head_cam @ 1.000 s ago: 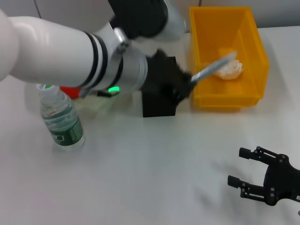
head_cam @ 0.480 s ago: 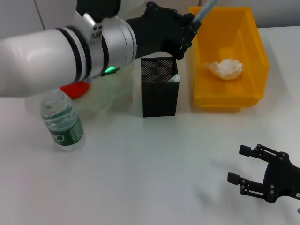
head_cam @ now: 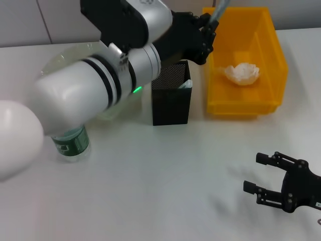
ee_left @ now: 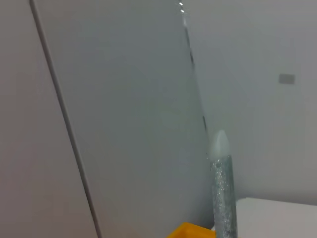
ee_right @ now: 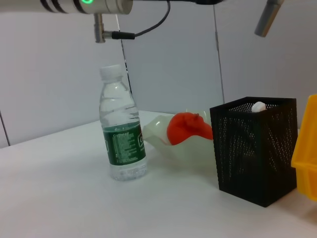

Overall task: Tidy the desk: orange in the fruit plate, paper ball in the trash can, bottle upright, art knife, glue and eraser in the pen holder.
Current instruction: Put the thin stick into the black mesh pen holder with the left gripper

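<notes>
Above the one black pen holder (head_cam: 171, 99), the left gripper (head_cam: 200, 37) grips one silver stick, maybe the glue (head_cam: 218, 11). One paper ball (head_cam: 242, 73) lies in the one trash can (head_cam: 244, 103). Near right, the right gripper (head_cam: 262, 174) is wide open, holding nothing.

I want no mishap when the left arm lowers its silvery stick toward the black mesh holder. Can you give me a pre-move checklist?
1. Left gripper holding the glittery silver stick with a white tip: ok.
2. Stick directly over the black mesh pen holder: not ok, it sits toward the bright-yellow plastic trash can.
3. Holder upright: ok.
4. Room inside the holder: cannot tell.
5. Right gripper clear, open, low at the table's near edge: ok.
</notes>
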